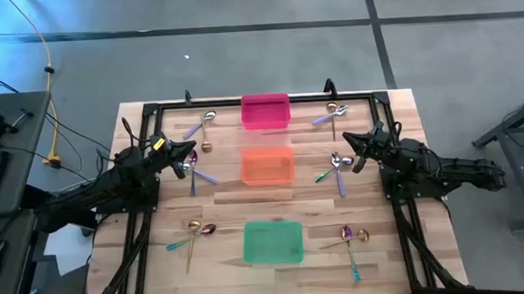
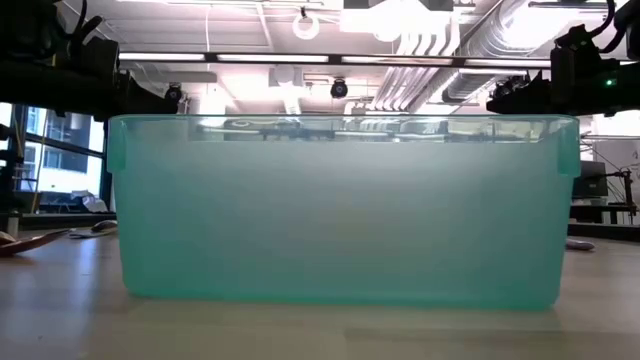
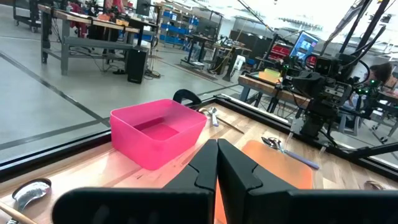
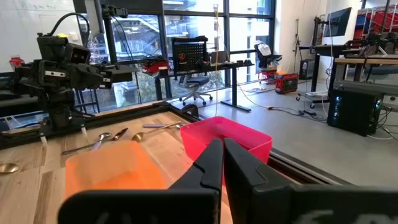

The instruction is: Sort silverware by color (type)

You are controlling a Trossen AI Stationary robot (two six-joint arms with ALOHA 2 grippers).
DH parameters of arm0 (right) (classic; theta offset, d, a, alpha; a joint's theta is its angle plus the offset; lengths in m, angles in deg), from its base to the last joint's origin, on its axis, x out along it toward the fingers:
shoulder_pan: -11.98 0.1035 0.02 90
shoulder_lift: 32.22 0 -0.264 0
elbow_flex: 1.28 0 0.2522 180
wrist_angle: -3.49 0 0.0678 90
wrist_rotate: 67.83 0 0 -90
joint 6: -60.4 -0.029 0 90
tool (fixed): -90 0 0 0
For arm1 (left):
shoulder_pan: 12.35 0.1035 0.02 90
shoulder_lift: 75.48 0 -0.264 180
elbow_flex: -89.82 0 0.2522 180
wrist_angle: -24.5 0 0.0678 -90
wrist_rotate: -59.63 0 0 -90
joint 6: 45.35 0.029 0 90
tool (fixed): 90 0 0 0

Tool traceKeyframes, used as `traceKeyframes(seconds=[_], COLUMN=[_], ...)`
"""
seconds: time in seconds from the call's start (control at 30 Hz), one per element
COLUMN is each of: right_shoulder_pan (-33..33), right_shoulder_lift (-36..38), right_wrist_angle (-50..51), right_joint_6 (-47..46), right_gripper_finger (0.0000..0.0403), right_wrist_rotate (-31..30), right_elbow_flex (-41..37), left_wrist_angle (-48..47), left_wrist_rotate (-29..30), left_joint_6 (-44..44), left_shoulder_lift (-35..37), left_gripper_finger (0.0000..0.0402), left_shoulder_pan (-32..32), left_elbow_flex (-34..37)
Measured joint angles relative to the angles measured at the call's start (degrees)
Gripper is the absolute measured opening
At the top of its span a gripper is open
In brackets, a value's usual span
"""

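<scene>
From above, three bins sit in a line down the middle of the wooden table: the pink bin toward 12 o'clock, the orange bin in the middle, and the green bin toward 6 o'clock. The silverware lies in small piles on both sides of the bins, near 10, 9 and 7 o'clock and near 2, 3 and 5 o'clock. No piece is in a bin.

The low view shows almost only the wall of the green bin, and it hides the table behind.

The left gripper hangs at 9 o'clock of the orange bin, over one pile. The left wrist view shows its fingers pressed together, holding nothing. The right gripper hangs at 3 o'clock, and its fingers are pressed together too, with nothing in them.

There is bare wood between the bins and the piles. A black frame runs along the far edge.
</scene>
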Motion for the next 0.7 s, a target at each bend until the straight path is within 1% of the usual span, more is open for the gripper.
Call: traceKeyframes(seconds=[0.27, 0.37, 0.43, 0.57, 0.7], right_shoulder_pan=[0.02, 0.02, -0.12, -0.15, -0.15], right_shoulder_lift=[0.0, 0.01, -0.02, 0.0, 0.0], right_wrist_angle=[-0.02, -0.2, -2.49, -7.51, -15.76], right_joint_6=[-0.15, -4.18, -4.61, 2.55, 9.91], right_gripper_finger=[0.0, 0.0, 0.0, 0.0, 0.0], right_wrist_rotate=[-0.02, -0.01, -0.06, -0.15, -0.11], right_elbow_flex=[0.0, -0.01, 0.0, 0.0, -0.01], left_wrist_angle=[-0.01, -0.01, -0.01, 0.0, 0.01], left_wrist_rotate=[0.0, -0.02, 0.0, -0.02, 0.0], left_joint_6=[-0.02, -0.02, -0.02, -0.01, -0.02], left_shoulder_lift=[-0.01, 0.0, 0.0, -0.01, -0.02], left_gripper_finger=[0.0001, 0.0001, 0.0001, 0.0001, 0.0001], left_shoulder_pan=[-0.01, 0.01, 0.01, -0.01, -0.01], left_elbow_flex=[0.0, 0.0, 0.0, 0.0, 0.0])
